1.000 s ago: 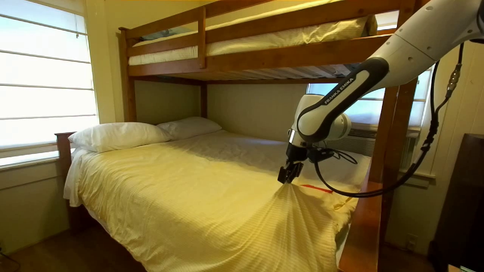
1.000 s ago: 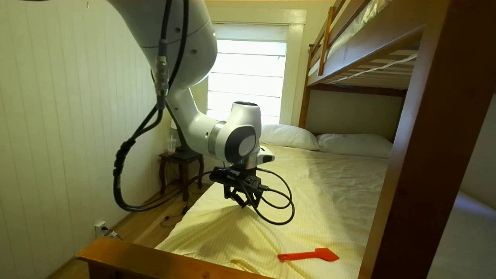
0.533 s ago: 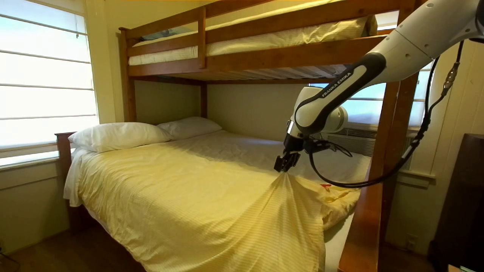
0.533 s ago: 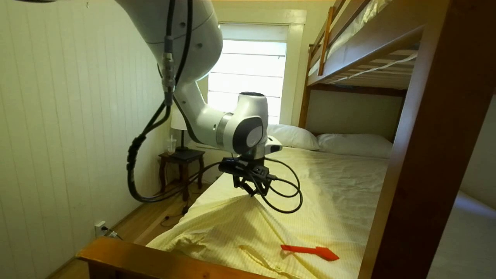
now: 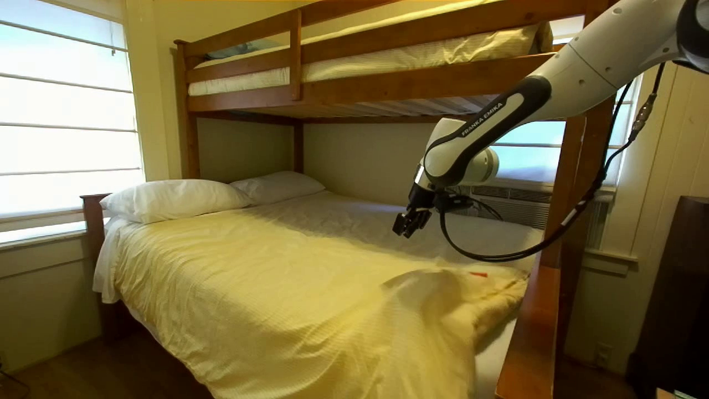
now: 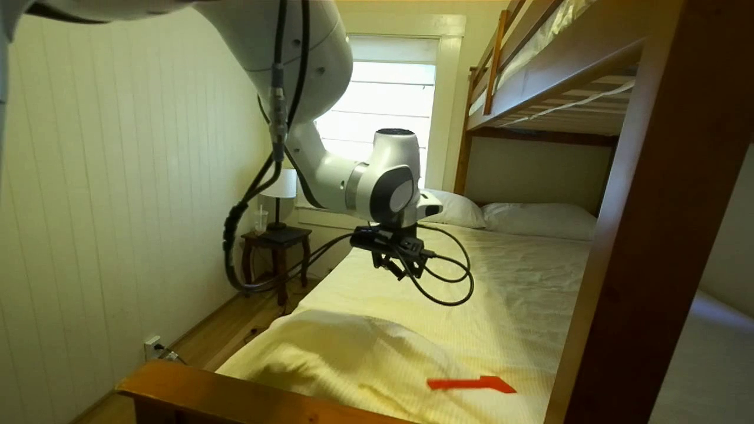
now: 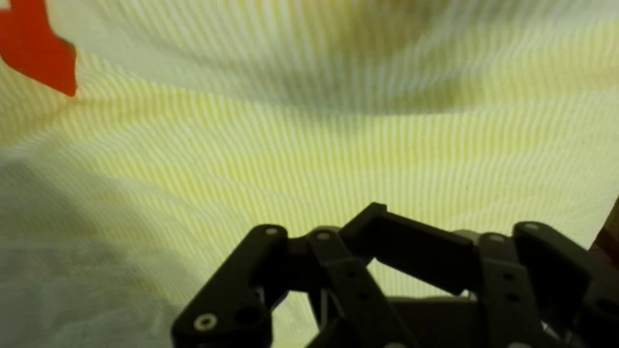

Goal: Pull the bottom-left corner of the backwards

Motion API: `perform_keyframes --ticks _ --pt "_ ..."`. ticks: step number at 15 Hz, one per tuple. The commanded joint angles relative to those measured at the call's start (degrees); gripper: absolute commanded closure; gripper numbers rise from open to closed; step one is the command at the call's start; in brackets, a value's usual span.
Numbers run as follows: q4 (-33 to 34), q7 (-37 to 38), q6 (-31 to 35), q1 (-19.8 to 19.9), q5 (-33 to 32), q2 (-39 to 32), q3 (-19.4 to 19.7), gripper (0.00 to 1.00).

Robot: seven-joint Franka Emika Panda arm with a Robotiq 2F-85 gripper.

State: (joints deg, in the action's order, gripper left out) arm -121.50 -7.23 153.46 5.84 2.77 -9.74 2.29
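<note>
While hovering with the gripper clenched, hanging clear above the pale yellow cover. Lower down, seeing its bottom-left corner lying in a puffed-up fold near the wooden footboard; nearby, seeing a red strip resting on the cover.

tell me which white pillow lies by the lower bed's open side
The left pillow in both exterior views; the right pillow lies farther in, beneath the upper bunk.

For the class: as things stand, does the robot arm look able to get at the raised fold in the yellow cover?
Probably yes: the robot arm hangs over the yellow cover, jaws clear of it, and nothing visible covers the raised fold; the red implement lies beside it.
</note>
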Motion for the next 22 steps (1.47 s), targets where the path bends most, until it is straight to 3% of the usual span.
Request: perform_keyframes --ticks 1,5,7,14,18,22 --pt "5.38 2.09 2.93 0.31 -1.27 -3.31 1.91 1.0" --pt "7.48 1.33 1.0 0.93 -0.24 -4.42 2.47 1.0" --pt "6.46 0.16 -4.51 0.94 -0.4 -3.24 2.06 0.74" --pt "4.75 -4.0 -28.82 0.61 -2.02 3.75 1.88 0.27" --pt "3.35 -5.17 -37.44 0.45 -2.35 7.38 2.09 0.0" --pt "0.97 -3.58 -41.58 -0.08 -2.42 10.06 1.97 0.0"
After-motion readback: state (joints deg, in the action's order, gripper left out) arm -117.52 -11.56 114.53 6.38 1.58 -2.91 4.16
